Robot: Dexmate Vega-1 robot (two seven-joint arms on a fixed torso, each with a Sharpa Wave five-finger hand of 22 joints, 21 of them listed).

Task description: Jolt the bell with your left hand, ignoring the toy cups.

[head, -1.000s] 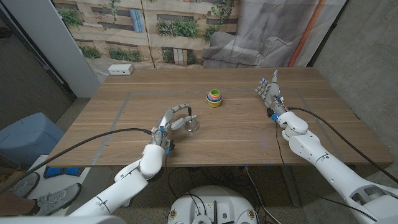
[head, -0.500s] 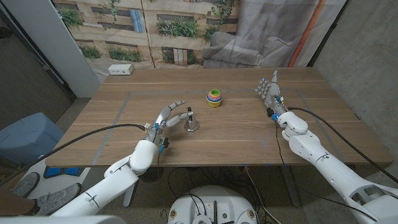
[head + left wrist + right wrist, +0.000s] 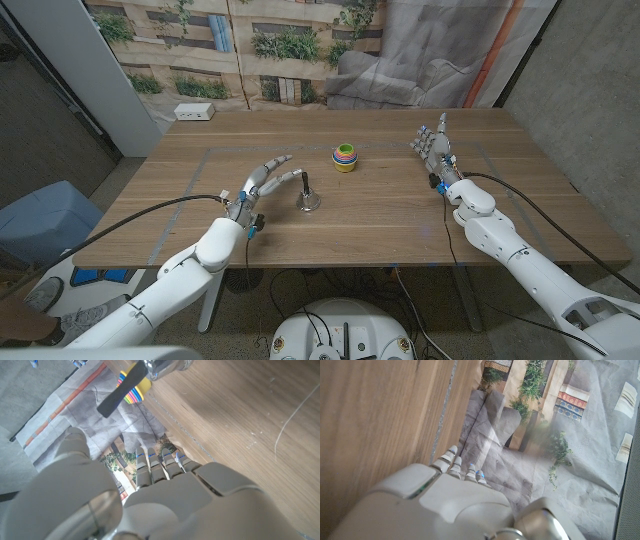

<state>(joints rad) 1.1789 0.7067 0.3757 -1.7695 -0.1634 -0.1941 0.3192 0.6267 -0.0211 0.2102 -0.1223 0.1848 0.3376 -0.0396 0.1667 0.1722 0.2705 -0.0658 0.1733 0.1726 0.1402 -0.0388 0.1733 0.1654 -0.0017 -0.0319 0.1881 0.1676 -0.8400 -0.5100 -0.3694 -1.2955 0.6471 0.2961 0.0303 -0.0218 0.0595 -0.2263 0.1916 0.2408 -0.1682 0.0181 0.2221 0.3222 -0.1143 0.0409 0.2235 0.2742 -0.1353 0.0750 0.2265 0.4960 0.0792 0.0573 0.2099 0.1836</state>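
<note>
The bell [image 3: 308, 201], a silver dome with an upright black handle, stands near the middle of the wooden table [image 3: 380, 215]. My left hand [image 3: 262, 181] hangs just to its left, fingers spread toward the handle with a small gap, holding nothing. In the left wrist view the left hand [image 3: 150, 495] points past the bell's handle [image 3: 119, 392] and silver body [image 3: 167, 366]. The stacked toy cups [image 3: 345, 158] sit behind the bell, and the toy cups [image 3: 133, 393] also show beyond the handle. My right hand [image 3: 433, 146] stands upright at the right side, fingers apart, empty; the right hand [image 3: 460, 505] is above the table [image 3: 370, 415].
A white box [image 3: 195, 112] lies at the table's far left corner. Thin tape lines mark a rectangle on the tabletop. A printed backdrop and grey cloth hang behind the table. A blue bin [image 3: 48, 222] stands on the floor to the left.
My left hand has pulled back to the left, from touching the bell's handle to a short way off it, and its fingers have spread. The bell, cups and right hand are unmoved.
</note>
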